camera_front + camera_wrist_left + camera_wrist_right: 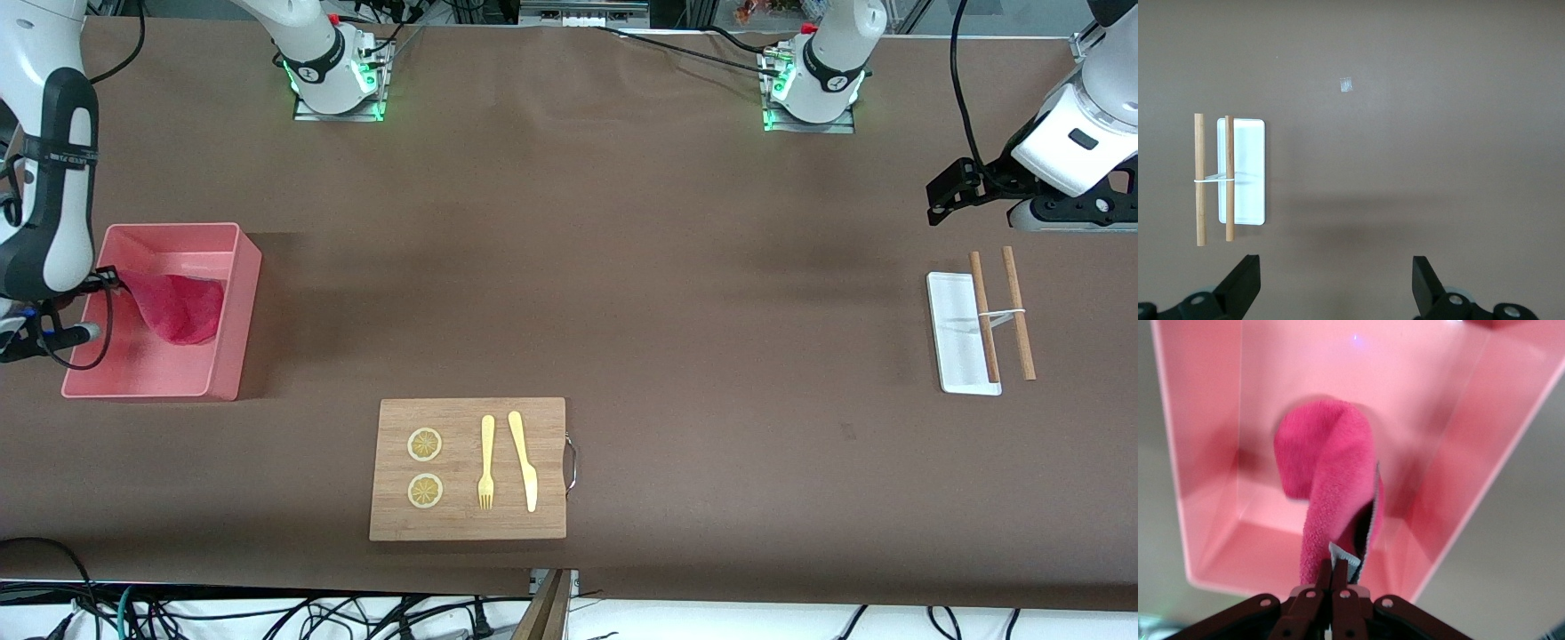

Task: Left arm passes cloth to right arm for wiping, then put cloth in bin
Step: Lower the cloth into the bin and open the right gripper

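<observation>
The right gripper (1332, 579) is pinching the cloth (182, 307), dangling it inside the bin (233, 338). Letting go badly could snag it on the rim. The left gripper (1335, 283) is waiting, spread wide.

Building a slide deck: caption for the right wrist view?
Right gripper shut on the cloth, dangling it into the bin.

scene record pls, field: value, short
cloth: hangs from right pincer into the bin
bin: at the right arm's end of the table
right pincer: shut on cloth, over the bin
left pincer: open, empty, waits over bare table beside the white tray
cutting board: lemon slices, fork, knife on it
stage: cloth not yet released
</observation>
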Robot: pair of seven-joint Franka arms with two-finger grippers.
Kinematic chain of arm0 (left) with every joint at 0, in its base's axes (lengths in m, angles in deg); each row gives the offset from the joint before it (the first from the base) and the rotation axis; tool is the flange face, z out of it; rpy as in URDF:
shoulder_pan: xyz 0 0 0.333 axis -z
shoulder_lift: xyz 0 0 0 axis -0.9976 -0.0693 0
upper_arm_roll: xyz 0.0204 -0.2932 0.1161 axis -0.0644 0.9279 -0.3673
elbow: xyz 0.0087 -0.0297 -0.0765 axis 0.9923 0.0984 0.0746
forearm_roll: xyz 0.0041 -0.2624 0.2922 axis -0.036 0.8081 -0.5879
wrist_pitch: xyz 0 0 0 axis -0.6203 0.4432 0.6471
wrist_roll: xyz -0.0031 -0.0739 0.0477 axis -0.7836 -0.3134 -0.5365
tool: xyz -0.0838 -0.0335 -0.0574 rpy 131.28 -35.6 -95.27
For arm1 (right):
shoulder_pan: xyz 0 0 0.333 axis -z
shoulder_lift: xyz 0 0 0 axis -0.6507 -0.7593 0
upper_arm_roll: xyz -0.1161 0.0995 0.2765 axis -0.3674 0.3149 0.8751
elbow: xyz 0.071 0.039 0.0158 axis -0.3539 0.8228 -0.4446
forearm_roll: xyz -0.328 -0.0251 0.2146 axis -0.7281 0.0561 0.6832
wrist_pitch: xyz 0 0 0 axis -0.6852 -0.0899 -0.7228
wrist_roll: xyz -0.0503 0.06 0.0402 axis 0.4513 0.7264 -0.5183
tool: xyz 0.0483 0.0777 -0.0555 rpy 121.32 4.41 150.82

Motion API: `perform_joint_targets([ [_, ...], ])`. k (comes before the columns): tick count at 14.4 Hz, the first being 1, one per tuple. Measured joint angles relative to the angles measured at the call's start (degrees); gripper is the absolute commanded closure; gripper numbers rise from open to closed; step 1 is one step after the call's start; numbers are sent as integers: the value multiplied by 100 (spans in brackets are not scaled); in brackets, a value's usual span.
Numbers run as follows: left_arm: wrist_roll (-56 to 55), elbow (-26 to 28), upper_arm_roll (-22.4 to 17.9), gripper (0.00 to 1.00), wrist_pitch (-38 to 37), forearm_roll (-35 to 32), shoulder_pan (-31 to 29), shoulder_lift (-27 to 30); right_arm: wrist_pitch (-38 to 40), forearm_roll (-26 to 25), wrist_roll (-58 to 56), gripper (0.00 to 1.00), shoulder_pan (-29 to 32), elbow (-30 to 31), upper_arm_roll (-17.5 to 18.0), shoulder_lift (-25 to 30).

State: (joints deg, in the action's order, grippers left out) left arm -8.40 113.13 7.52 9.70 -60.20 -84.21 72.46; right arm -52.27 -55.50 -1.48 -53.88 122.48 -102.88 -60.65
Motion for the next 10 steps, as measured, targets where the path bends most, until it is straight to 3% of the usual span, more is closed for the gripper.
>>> perform_joint_targets([
  [5, 0, 0, 0, 0, 0, 0, 0, 0, -1224, 150, 361, 100, 57, 804, 456, -66],
  [6, 0, 0, 0, 0, 0, 0, 0, 0, -1367, 270, 379, 66, 62, 894, 495, -113],
  [8, 0, 0, 0, 0, 0, 0, 0, 0, -1554, 552, 389, 32, 78, 990, 550, -236],
  [9, 0, 0, 0, 0, 0, 0, 0, 0, -1577, 607, 464, 24, 87, 991, 573, -272],
  [10, 0, 0, 0, 0, 0, 0, 0, 0, -1586, 618, 580, 0, 90, 982, 587, -269],
])
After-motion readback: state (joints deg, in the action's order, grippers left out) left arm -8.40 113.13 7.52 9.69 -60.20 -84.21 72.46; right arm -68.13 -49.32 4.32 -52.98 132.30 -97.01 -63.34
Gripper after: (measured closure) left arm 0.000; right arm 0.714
